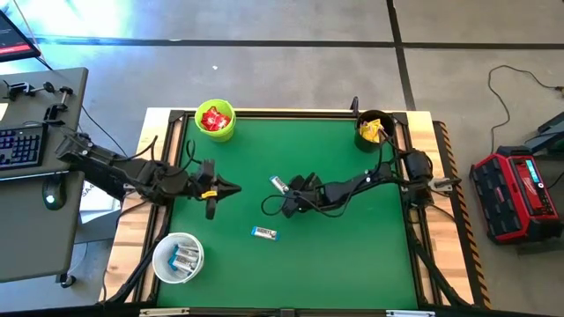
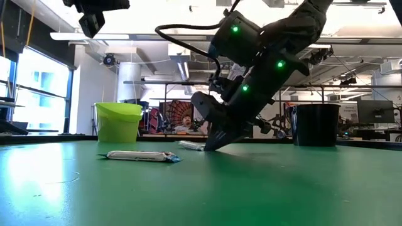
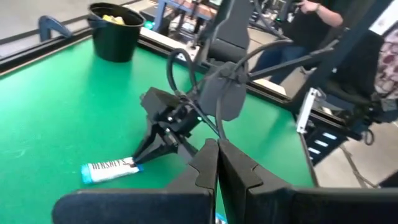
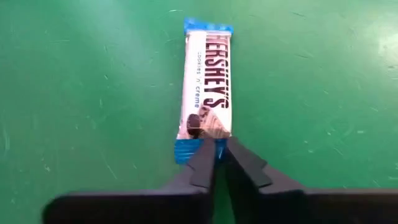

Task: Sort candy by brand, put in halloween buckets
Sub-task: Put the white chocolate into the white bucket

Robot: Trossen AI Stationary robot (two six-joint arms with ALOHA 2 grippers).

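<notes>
**Right hand pinches the end of a white-and-blue bar**

The green desk [image 1: 352,255] carries three buckets. The lime bucket [image 1: 215,121] stands near the far left corner and holds red packets [image 1: 214,117]. The black bucket [image 1: 374,130] stands near the far right corner and holds yellow packets [image 1: 371,132]. The white bucket [image 1: 178,257] stands near the near left corner, with some white-and-blue bars [image 1: 184,258] inside.

The left arm hangs above the left side of the desk. The left hand [image 1: 233,187] points to the middle, its fingers are pressed together and it holds nothing.

The right arm reaches from the right side to the middle of the desk and leans down low. The right hand [image 4: 219,148] has its tips on the desk surface. The fingers are almost together, and they pinch the blue end of a bar [image 4: 207,87] that lies flat on the desk. Its wrapper is white with blue ends. In the high view this bar [image 1: 279,184] lies just beside the hand, near the middle of the desk.

A second bar [image 1: 263,233] lies free on the desk, nearer to the front edge, apart from both hands.

In the left wrist view a person [image 3: 311,25] shows beyond the desk.
</notes>
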